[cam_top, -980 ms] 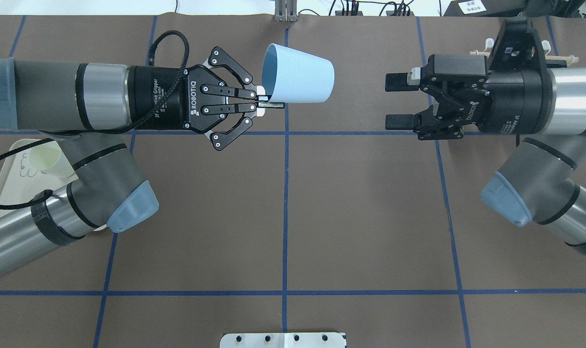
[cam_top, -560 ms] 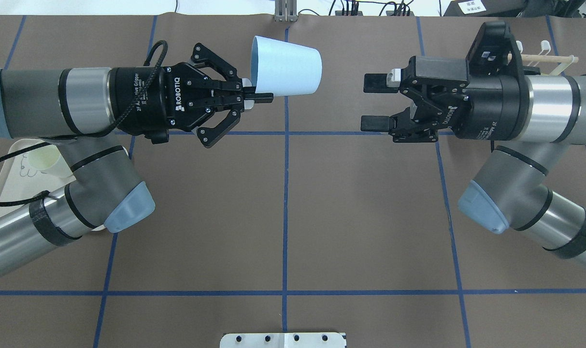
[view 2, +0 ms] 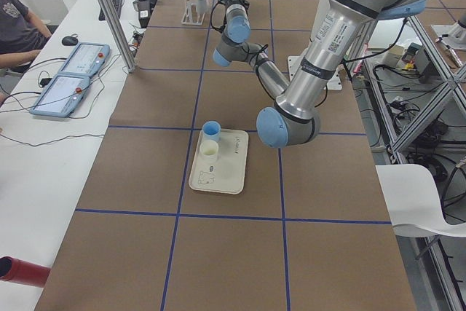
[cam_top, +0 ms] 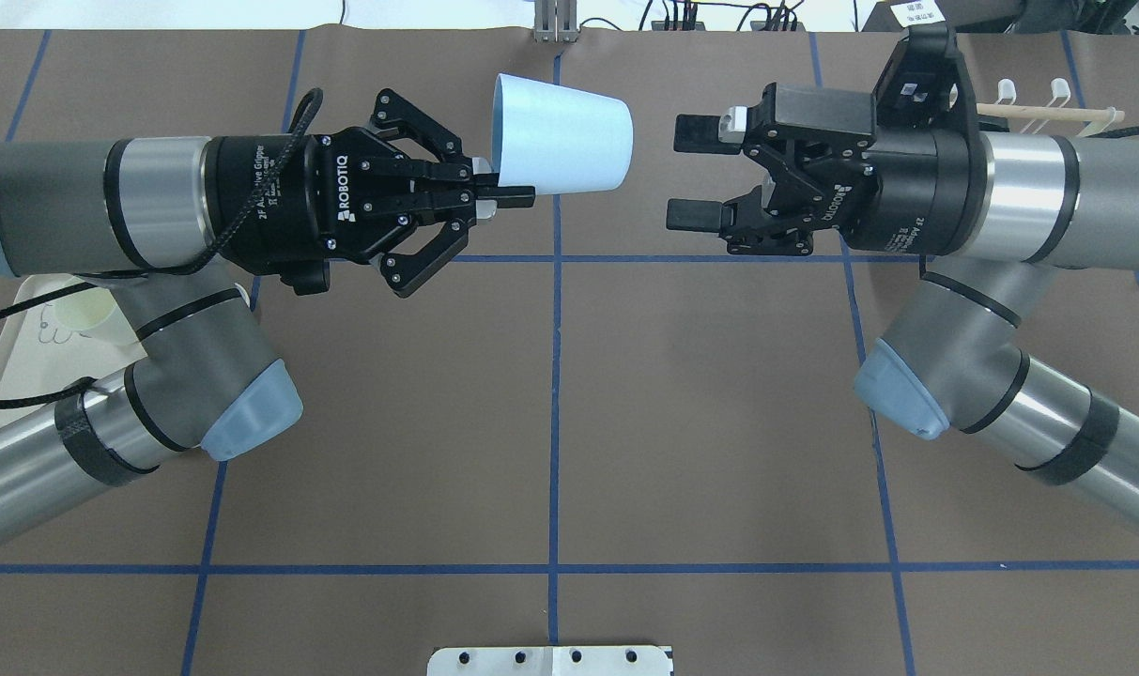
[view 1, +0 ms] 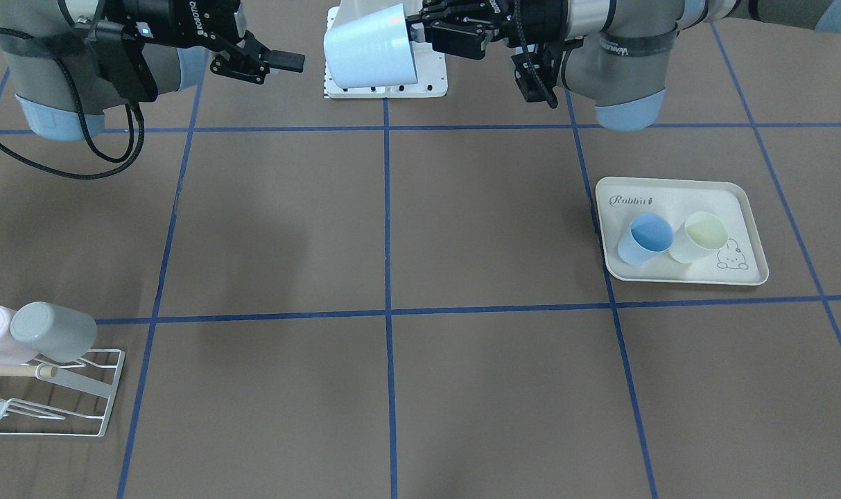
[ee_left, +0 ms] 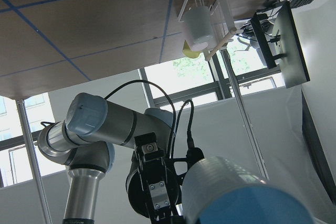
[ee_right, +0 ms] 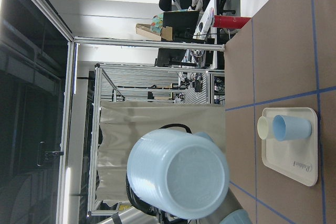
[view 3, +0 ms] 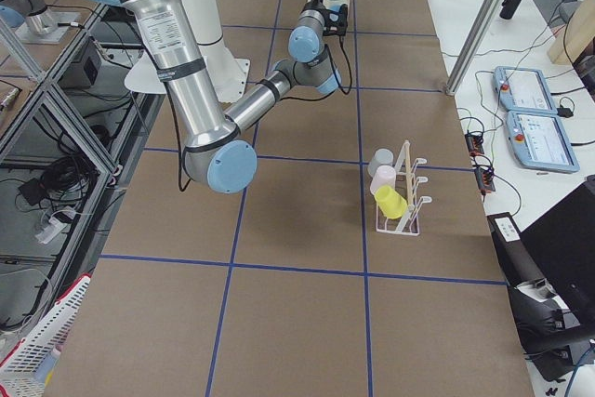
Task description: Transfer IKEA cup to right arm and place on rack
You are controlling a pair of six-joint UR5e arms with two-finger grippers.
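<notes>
Left pincer (cam_top: 513, 195) clamped on blue cup (cam_top: 564, 136) rim | right pincer (cam_top: 691, 174) apart, facing cup base

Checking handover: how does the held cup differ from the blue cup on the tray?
The held cup lies sideways in the air, rim pinched by the left gripper; the tray cup stands mouth up on the tray. Held cup is paler blue, tray cup deeper. Both are tapered, handleless.

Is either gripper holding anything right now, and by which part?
The left gripper pinches the light blue cup by its rim. The right gripper is open, holding nothing.
</notes>
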